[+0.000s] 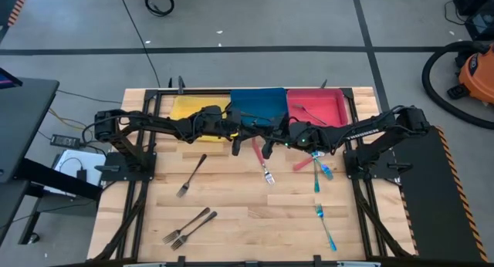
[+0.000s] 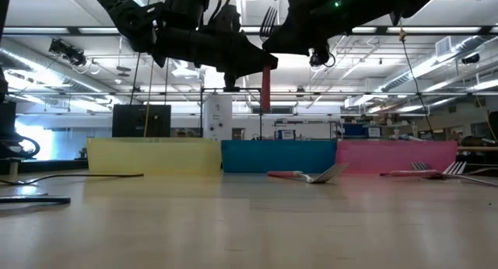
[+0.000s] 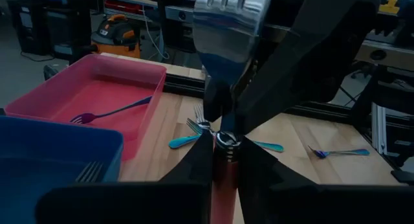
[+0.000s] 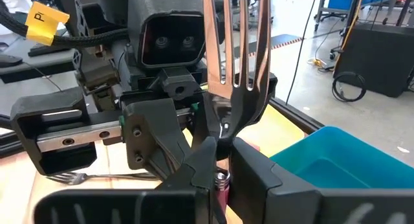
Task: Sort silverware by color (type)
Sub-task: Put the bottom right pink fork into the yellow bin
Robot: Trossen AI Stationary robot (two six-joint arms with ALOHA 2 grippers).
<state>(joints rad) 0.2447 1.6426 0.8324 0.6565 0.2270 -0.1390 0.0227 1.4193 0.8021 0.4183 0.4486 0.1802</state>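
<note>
A red-handled fork stands upright in the air between my two grippers over the table's middle. The low view shows its tines (image 2: 268, 22) pointing up and its red handle (image 2: 265, 89) hanging down. My left gripper (image 3: 223, 149) comes in from the left and my right gripper (image 4: 221, 162) from the right, and both are shut on this fork. In the high view the two grippers (image 1: 245, 130) (image 1: 266, 140) meet just in front of the blue bin (image 1: 258, 105) and hide the fork. My left gripper pinches the fork at its neck (image 3: 224, 130), just above the red handle (image 3: 223, 182), between its two fingers. It comes level from the table's left. The fork is lifted clear and upright, tines up. My right gripper pinches the same fork at the bottom of its neck (image 4: 225, 146), where the metal meets the handle, between its two fingers. It comes from the table's right, facing the left gripper. The tines (image 4: 236, 36) rise above the fingers.
Yellow (image 1: 197, 106), blue and red (image 1: 316, 109) bins line the far edge; the red one holds a fork (image 3: 110, 112). On the table lie a red-handled fork (image 1: 264, 163), a red and teal group (image 1: 316, 170), a teal fork (image 1: 328, 228) and grey forks (image 1: 191, 174) (image 1: 187, 225).
</note>
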